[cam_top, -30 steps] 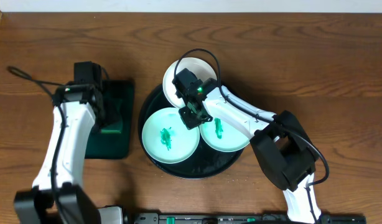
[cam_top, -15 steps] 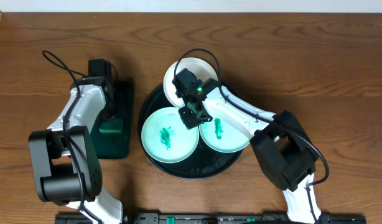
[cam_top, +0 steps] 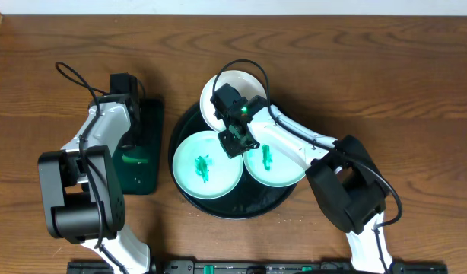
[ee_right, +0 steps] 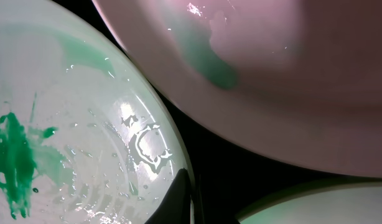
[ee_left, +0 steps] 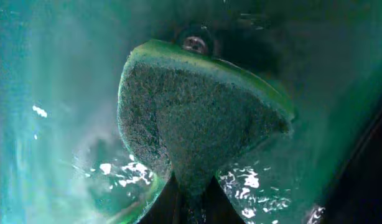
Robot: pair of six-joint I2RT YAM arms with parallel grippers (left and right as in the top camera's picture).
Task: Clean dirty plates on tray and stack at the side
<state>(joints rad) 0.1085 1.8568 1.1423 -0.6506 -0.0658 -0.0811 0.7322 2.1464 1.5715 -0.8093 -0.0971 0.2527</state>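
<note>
In the green tray (cam_top: 144, 180) your left gripper (ee_left: 188, 188) pinches a sponge (ee_left: 191, 106); your right gripper (cam_top: 234, 144) stands still, shut, at the plates on the black tray.

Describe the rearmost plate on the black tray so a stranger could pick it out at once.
Start at the large round black tray mid-table. Three plates sit on it; take the rearmost plate, the one overlapping the tray's far rim. Unlike the left front plate and right front plate, mint-tinted with bright green smears, it looks whiter and a black cable loops above it.
</note>
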